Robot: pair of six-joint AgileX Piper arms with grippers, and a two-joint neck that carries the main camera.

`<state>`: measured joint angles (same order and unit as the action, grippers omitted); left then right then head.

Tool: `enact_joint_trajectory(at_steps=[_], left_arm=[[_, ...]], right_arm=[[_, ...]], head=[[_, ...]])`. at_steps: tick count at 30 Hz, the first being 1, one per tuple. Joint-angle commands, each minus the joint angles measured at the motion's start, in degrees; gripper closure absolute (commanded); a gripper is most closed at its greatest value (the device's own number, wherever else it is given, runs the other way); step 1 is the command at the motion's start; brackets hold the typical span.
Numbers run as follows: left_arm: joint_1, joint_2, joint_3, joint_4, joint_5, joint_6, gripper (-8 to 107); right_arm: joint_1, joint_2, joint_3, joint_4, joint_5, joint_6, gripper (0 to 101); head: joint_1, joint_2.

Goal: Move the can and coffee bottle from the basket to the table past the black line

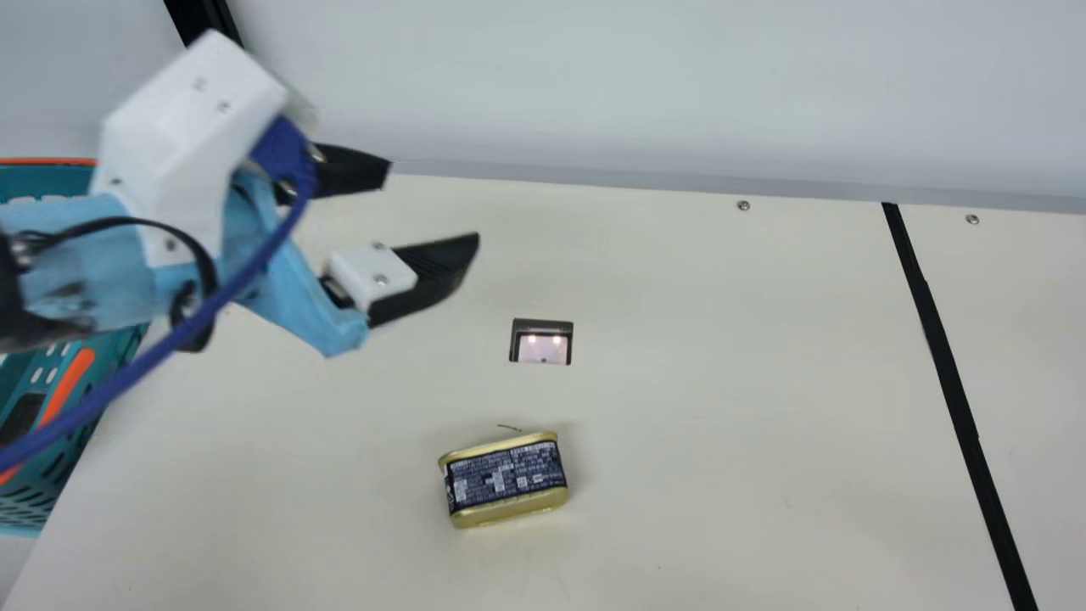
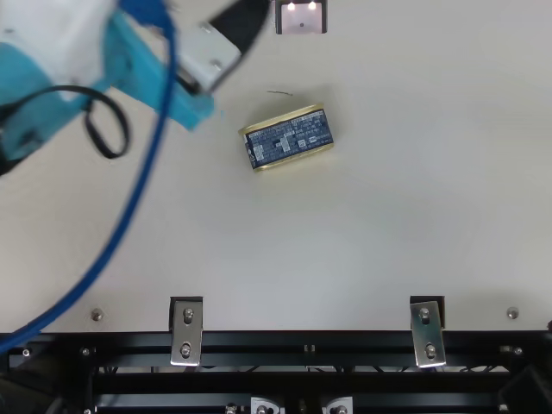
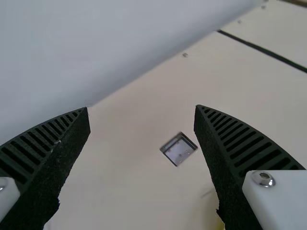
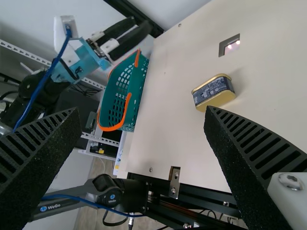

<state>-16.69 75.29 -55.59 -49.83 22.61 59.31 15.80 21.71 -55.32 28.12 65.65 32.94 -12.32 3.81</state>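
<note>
Left arm, one: extends in from the left in the main view, raised above the table (image 1: pixel 679 475), with one blue cable (image 1: pixel 229 293) alongside. Left gripper (image 1: pixel 434 201), one: hangs over the table's left part, aimed toward the right. Stands wide open, with two black ribbed fingers well apart in the left wrist view. Right gripper (image 4: pixel 143 112), one: faces across the table toward the left side. Likewise stands open, with two ribbed fingers well apart in the right wrist view.

Dark rail (image 2: pixel 302 342), one: runs along the near edge. Steel brackets (image 2: pixel 185 332), two: sit on the rail. Near screws (image 2: pixel 97 315), two: set just in front of the rail.

Can (image 1: pixel 507 477), one, gold with a navy label: lies on the table, between basket and black line, somewhat askew.

Basket (image 4: pixel 139 91), one, teal, with two orange handles: sits at the table's left edge.

Recess (image 1: pixel 543 344), one, dark-framed, with two small lights: lies beyond the can.

Black line (image 1: pixel 950 373), one: crosses the table's right part from near to far. Far screws (image 1: pixel 743 205), two: set near the far edge.
</note>
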Motion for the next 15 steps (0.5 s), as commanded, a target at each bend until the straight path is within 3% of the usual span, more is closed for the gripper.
enact_joint_trajectory(at_steps=[1, 10, 15], left_arm=[[0.0, 0.0, 0.0, 0.0, 0.0, 0.0, 9], [1.01, -1.37, 0.82, -3.45, -2.31, 0.72, 9], [-0.26, -1.6, 0.54, 0.92, -4.66, -3.9, 9]], right_arm=[[0.0, 0.0, 0.0, 0.0, 0.0, 0.0, 0], [-0.79, 0.03, 0.13, 0.77, 0.15, -0.71, 0], [1.88, 2.23, 0.96, -4.03, -0.84, -0.65, 0]], head=[[-0.06, -0.45], [-0.06, -0.45], [-0.06, -0.45]])
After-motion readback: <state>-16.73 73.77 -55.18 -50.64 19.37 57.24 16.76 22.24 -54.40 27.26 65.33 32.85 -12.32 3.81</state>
